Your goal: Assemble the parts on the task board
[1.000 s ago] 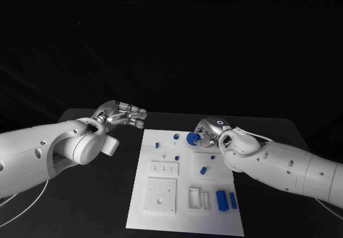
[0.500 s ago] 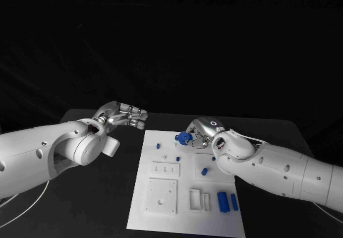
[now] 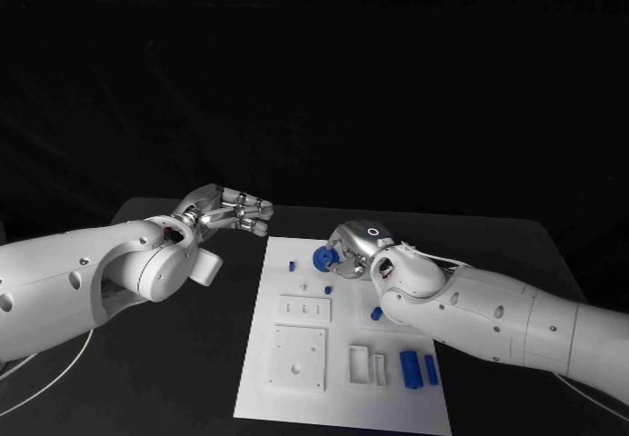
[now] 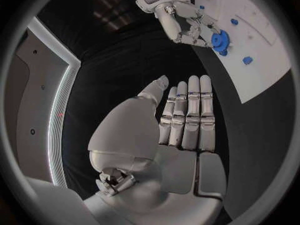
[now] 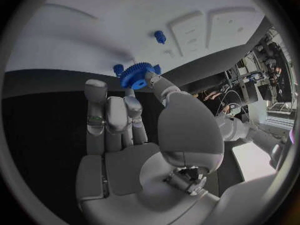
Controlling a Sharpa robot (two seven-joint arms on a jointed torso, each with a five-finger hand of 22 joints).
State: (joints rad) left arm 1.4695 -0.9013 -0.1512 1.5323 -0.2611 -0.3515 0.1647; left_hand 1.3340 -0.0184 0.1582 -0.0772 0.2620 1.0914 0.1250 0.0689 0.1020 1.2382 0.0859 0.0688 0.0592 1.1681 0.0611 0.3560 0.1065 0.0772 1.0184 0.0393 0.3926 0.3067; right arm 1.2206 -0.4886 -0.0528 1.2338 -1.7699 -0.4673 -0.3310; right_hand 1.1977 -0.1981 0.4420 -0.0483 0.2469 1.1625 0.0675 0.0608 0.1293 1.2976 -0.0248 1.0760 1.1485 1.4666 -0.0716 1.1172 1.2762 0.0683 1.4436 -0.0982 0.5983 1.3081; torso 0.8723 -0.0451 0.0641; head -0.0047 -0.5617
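Right robot hand (image 3: 346, 252) pinches a toothed blue plastic gear (image 3: 323, 260) over the white task board (image 3: 344, 400); left robot hand (image 3: 231, 211) flat-fingered, holding nothing.

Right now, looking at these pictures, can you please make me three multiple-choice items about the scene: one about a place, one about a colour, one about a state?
1. Where is the left hand?
A. over the black table, off the task board's far left corner
B. flat on the task board
C. beside the two blue bars

2. What colour is the gear?
A. grey
B. blue
C. white

3. What is the right hand doing?
A. resting open on the table
B. holding the gear
C. pressing a white block

Answers: 1 A, the head view shows it beyond the edge of the task board. 2 B, it shows blue in the right wrist view. 3 B, its fingers pinch the gear above the board.
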